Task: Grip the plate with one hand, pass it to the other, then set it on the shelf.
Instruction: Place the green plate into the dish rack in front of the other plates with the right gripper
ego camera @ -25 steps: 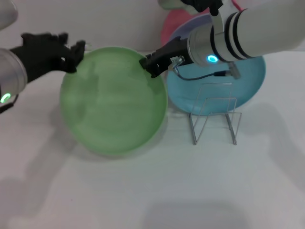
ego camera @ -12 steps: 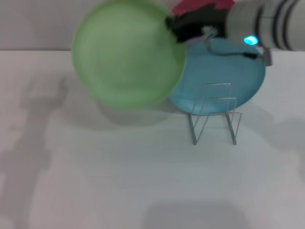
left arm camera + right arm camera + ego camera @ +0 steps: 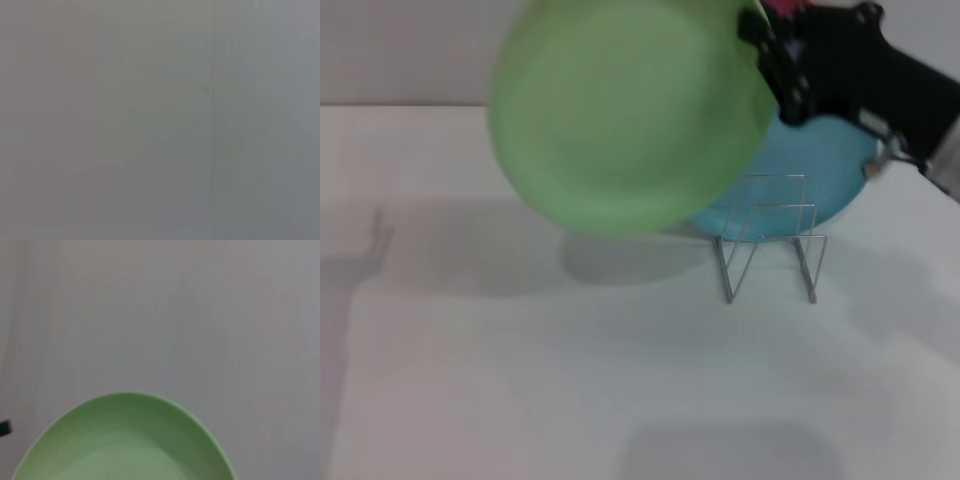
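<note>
One gripper is doing the work on my screens: the right gripper (image 3: pixel 772 52), black and reaching in from above and to the right of the wire rack (image 3: pixel 770 240), is clamped on the right edge of the light green plate (image 3: pixel 625 110). I see that plate held up in the air, tilted with its face toward the head camera, well above the white table (image 3: pixel 570 380) and up and to the left of the rack, its shadow falling on the table just left of the rack. From my right wrist view the plate's rim (image 3: pixel 125 440) curves across a bare pale surface. In the rack a turquoise plate (image 3: pixel 820 180) shows between the wires, partly covered by the green one, and a sliver of something pink (image 3: pixel 782 8) peeks out above the gripper. The rack stands upright on the table with the turquoise plate in one of its slots. My left wrist view gives only flat grey, and the left gripper appears on none of my screens.
</note>
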Robot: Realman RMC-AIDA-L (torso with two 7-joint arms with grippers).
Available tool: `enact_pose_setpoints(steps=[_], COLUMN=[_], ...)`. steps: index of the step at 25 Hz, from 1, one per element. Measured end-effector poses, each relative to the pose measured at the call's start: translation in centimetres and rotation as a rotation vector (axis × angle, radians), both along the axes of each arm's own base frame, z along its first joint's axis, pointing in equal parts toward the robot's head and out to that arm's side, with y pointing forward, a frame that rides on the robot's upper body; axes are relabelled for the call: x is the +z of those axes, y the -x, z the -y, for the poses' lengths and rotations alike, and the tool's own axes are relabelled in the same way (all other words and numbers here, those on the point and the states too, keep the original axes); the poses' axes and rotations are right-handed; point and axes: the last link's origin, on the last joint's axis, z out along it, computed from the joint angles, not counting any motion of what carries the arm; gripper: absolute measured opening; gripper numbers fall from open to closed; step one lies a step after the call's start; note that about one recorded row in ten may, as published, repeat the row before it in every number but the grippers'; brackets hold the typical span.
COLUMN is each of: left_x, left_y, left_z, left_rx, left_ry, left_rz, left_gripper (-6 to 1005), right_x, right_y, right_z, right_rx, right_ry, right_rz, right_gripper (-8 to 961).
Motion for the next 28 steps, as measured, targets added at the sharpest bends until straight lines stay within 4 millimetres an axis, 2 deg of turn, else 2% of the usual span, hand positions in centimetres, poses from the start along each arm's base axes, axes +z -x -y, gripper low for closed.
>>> enact_pose_setpoints(steps=[1,2,3,5,6,7,11,18,28], left_x=[-0.4,-0.4,-0.6,-0.9,-1.0,-1.1,-1.4,-1.8,-2.4], left_y=[1.0,1.0,1.3,1.8,2.0,2.2,2.5,2.9,3.3], left_z=[0.0,0.0,0.0,0.1,0.1,0.2,0.3,0.4,0.6], left_rx=[0.008,0.008,0.012,0.021,0.024,0.029,0.04,0.056,0.058], left_ry=[0.022,0.022,0.031,0.048,0.054,0.059,0.073,0.091,0.13], left_rz=[0.01,0.01,0.016,0.027,0.03,0.031,0.025,0.023,0.062], left_gripper=[801,801,801,801,801,801,801,801,801], right_x=[-0.6,-0.8,-0.8,-0.7,-0.1,-0.1,1.8,3.2,2.0], right_y=[-2.4,-3.4,-3.4,-4.9,-6.3,-6.3,-8.5,-10.1,-12.0], right_z=[1.0,1.5,1.5,2.5,3.0,3.0,3.6,4.5,4.6], right_rx=[0.088,0.122,0.122,0.184,0.213,0.213,0.195,0.15,0.087], right_ry=[-0.086,-0.134,-0.134,-0.249,-0.355,-0.355,-0.454,-0.482,-0.455], right_rz=[0.004,0.011,0.011,0.01,0.033,0.033,0.011,-0.031,-0.023], right_gripper=[28,28,28,28,28,28,27,27,27])
